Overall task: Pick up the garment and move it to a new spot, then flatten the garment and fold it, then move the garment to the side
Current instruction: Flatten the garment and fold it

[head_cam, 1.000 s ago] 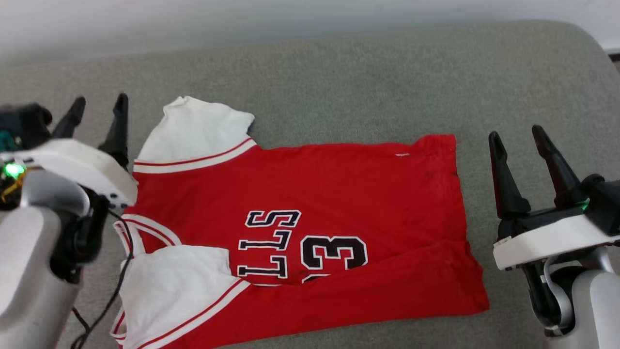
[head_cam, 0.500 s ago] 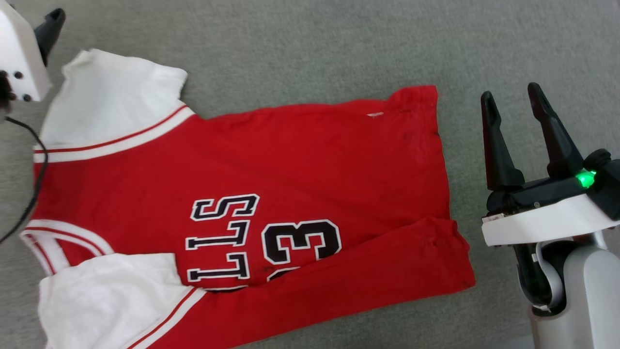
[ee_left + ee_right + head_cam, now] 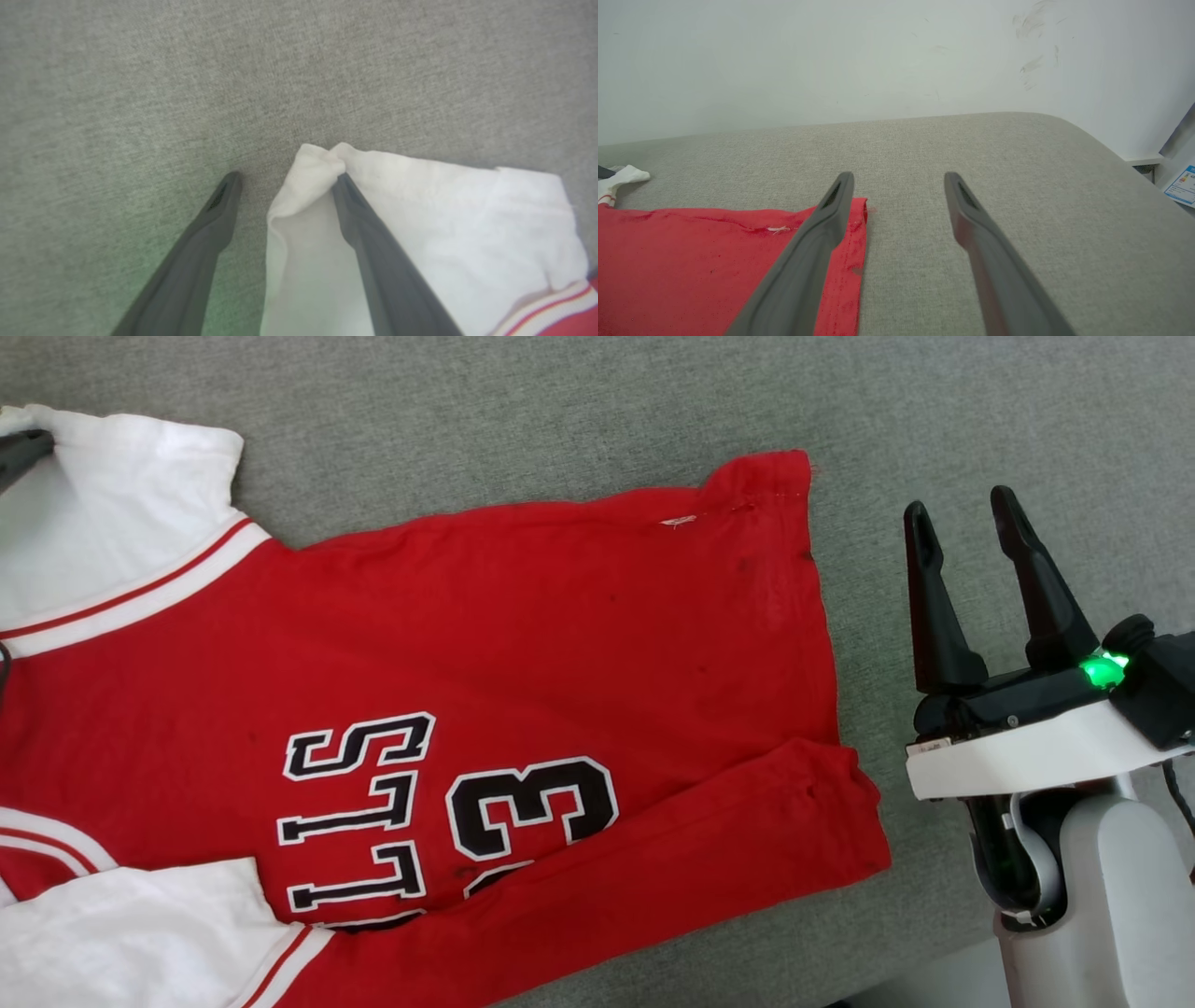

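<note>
The garment (image 3: 523, 644), a red shirt with white sleeves and black lettering, lies spread on the grey cushion, its lower edge folded up over the number. My left gripper (image 3: 286, 179) is open at the far white sleeve's (image 3: 448, 224) corner. One of its fingers (image 3: 359, 219) rests on the cloth and the other is on the bare cushion. A dark fingertip of it (image 3: 21, 450) shows over that sleeve (image 3: 121, 513) at the left edge of the head view. My right gripper (image 3: 962, 506) stands open and empty just right of the hem (image 3: 852, 261), and both of its fingers (image 3: 817, 252) are over bare cushion.
The grey cushion (image 3: 579, 420) runs back to a white wall (image 3: 831, 60) and rounds off at the far right corner (image 3: 1064, 126). A blue-and-white label (image 3: 1183, 186) shows beyond that corner. The cushion's front edge (image 3: 924, 961) lies near my right arm.
The head camera has dipped and closed in, so the whole picture has shifted. My left gripper has come from beside the far sleeve onto its corner. The right gripper has stayed open beside the hem.
</note>
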